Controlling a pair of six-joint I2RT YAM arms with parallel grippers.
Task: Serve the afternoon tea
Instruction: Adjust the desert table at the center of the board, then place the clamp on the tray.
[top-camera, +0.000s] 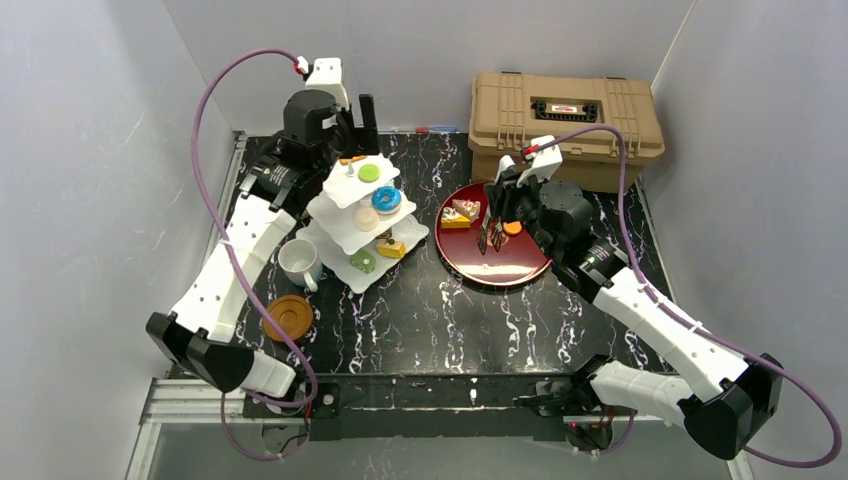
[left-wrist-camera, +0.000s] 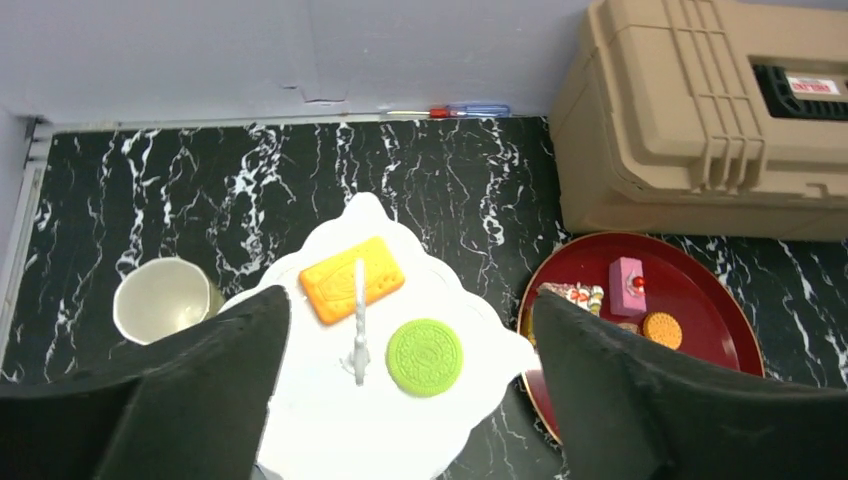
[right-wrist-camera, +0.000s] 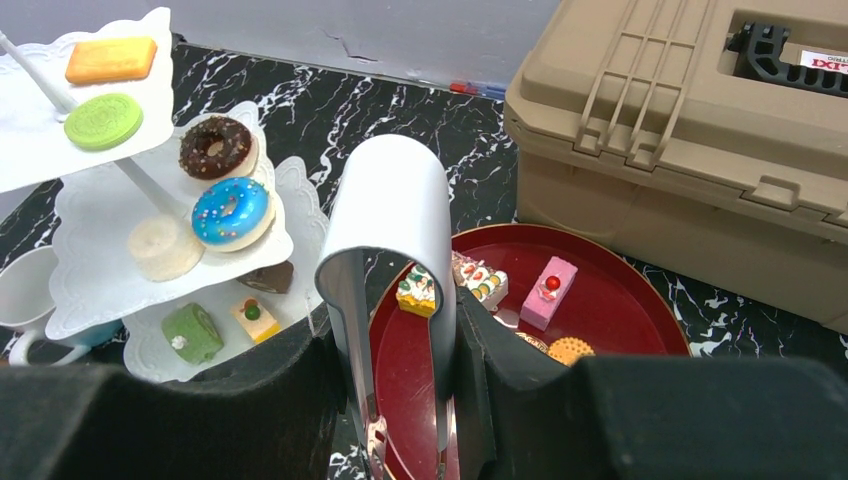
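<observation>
The tongs (right-wrist-camera: 392, 250), clamped in the right gripper (right-wrist-camera: 395, 340), ran off the wrist view's lower edge, their tips unseen there and too small overhead to show any contact. Left of the tongs, the white mug (right-wrist-camera: 22, 290) was cropped by the frame. To their right, the tan case (right-wrist-camera: 680, 150) was cut off, its label (right-wrist-camera: 825, 62) unreadable. Under the left gripper (left-wrist-camera: 410, 310), the cake stand (left-wrist-camera: 330, 420) hid its own lower tiers.

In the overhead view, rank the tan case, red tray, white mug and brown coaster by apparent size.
1. tan case
2. red tray
3. white mug and brown coaster, too alike to rank
</observation>
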